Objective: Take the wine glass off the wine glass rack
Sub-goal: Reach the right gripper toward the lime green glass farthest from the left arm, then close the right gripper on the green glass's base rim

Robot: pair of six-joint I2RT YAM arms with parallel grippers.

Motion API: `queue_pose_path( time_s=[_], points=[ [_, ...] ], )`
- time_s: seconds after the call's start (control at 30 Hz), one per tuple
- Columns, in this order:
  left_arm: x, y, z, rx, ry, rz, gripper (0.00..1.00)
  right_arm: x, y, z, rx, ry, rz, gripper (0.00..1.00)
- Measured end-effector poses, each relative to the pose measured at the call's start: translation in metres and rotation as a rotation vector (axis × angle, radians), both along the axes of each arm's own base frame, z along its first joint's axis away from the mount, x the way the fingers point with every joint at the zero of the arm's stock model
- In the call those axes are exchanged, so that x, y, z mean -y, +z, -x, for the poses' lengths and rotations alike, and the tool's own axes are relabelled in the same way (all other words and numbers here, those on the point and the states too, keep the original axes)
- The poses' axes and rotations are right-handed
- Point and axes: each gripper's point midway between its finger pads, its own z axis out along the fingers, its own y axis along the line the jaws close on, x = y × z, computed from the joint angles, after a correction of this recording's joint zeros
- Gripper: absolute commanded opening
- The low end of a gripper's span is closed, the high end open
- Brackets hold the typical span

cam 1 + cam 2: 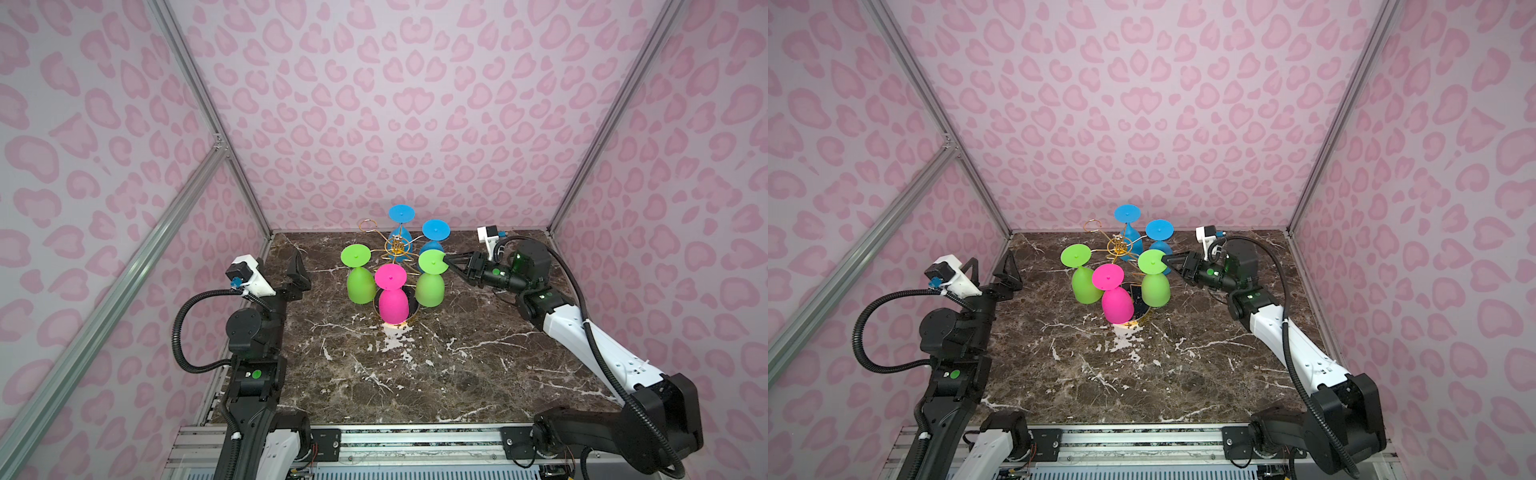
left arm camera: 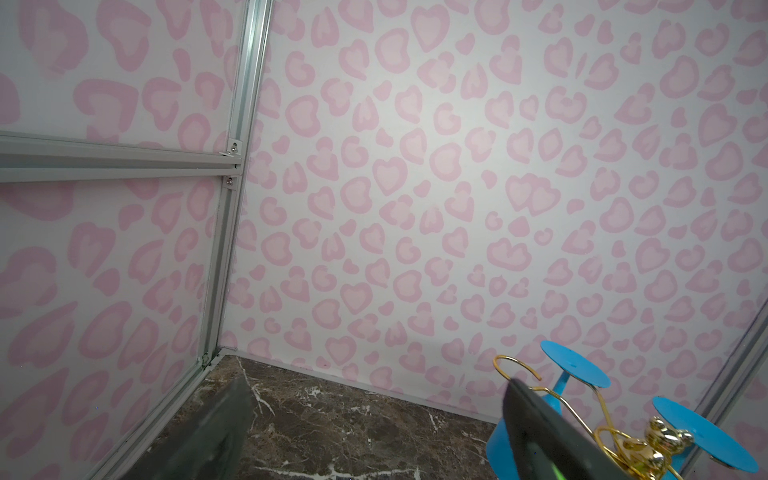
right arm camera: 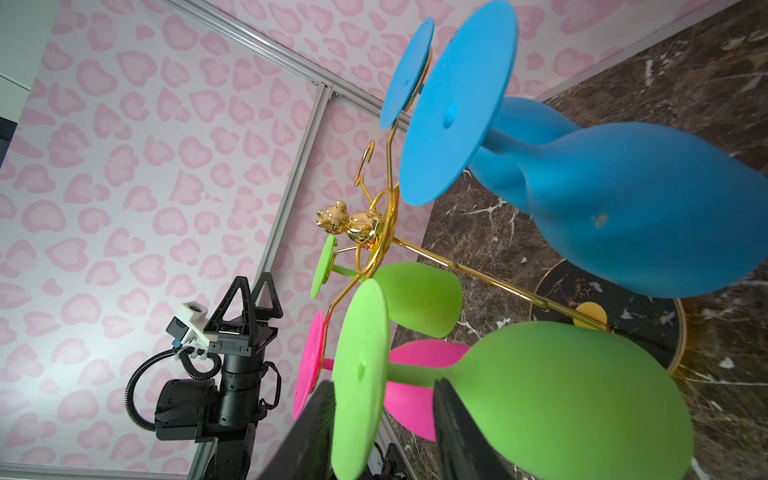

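The wine glass rack [image 1: 398,248] [image 1: 1119,247] [image 3: 361,226] is a thin gold wire stand on a round black base [image 3: 552,291]. Several coloured glasses hang on it upside down. My right gripper [image 1: 446,262] [image 1: 1165,261] [image 3: 384,388] has reached the right-hand green wine glass [image 1: 429,289] [image 1: 1155,289] [image 3: 561,395]. Its jaws straddle that glass's round foot and stem. One finger lies against the outer face of the foot. The other sits by the bowl's shoulder, and a gap to the foot still shows. My left gripper [image 1: 301,272] [image 1: 992,270] [image 2: 374,415] stands wide open and empty, left of the rack.
Also on the rack hang a second green glass [image 1: 358,282], a pink glass [image 1: 391,303] at the front, and two blue glasses [image 1: 402,214] [image 1: 436,230] at the back. One wire arm [image 1: 368,226] carries nothing. Pink patterned walls close the marble table [image 1: 415,374] on three sides.
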Motion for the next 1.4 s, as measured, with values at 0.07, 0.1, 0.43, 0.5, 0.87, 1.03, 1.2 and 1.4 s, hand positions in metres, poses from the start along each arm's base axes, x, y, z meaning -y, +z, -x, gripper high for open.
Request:
queue_pose_path(
  time_s=[0.07,0.1,0.43,0.5,0.87,1.03,1.2,1.4],
  points=[
    [0.0,0.0,0.0,0.0,0.0,0.0,0.96,-0.003,0.001,-0.002,-0.005,0.013,-0.011,0.33],
    [0.0,0.0,0.0,-0.002,0.0,0.0,0.96,-0.005,0.002,-0.003,0.0,0.021,-0.016,0.31],
    [-0.001,-0.001,0.0,-0.006,0.004,0.001,0.96,-0.012,0.003,-0.006,-0.018,0.047,-0.051,0.15],
    [-0.001,-0.002,0.0,-0.006,0.004,0.002,0.96,-0.012,0.003,-0.005,-0.028,0.048,-0.055,0.13],
    [-0.002,-0.001,0.0,-0.006,0.008,0.003,0.96,-0.013,0.008,-0.006,-0.039,0.05,-0.08,0.04],
    [-0.001,-0.001,0.0,-0.005,0.006,0.009,0.96,-0.011,0.01,-0.006,-0.048,0.043,-0.09,0.02],
    [-0.001,-0.001,0.001,-0.003,0.006,0.01,0.96,-0.009,0.016,-0.007,-0.057,0.034,-0.117,0.0],
    [-0.002,0.001,0.002,0.003,0.01,0.011,0.96,-0.009,0.021,-0.008,-0.068,0.033,-0.14,0.0]
  ],
)
